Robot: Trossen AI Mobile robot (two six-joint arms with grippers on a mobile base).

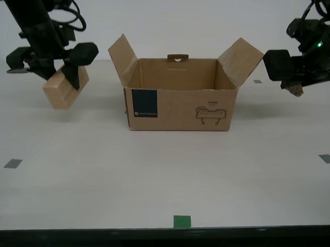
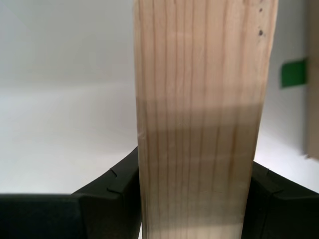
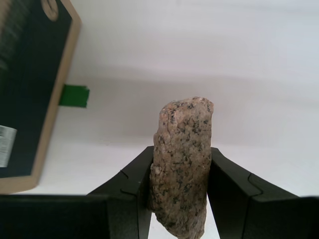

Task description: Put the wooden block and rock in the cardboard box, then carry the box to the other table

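Second claw (image 1: 69,71) clamps wooden block (image 1: 65,89), tilted, off table (image 1: 163,177), at exterior view's left of cardboard box (image 1: 179,102). First claw (image 1: 294,79) grips rock (image 1: 296,90), aloft at exterior view's right of box. Box upright mid-table, flaps open; no contents visible above front wall. Blue label, line drawing on front. Block pale, straight-grained; rock speckled pinkish-grey. Green tape (image 1: 182,221) at near edge; grey tape squares (image 1: 13,163) around.

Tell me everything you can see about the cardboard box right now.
The cardboard box is brown corrugated board, standing upright on the pale table with its top open. Its two side flaps angle up and outward, and a handle tab with a cutout rises from the back wall. The front carries a dark blue square label and a printed line drawing. What shows of its inside looks empty. Neither claw touches it.
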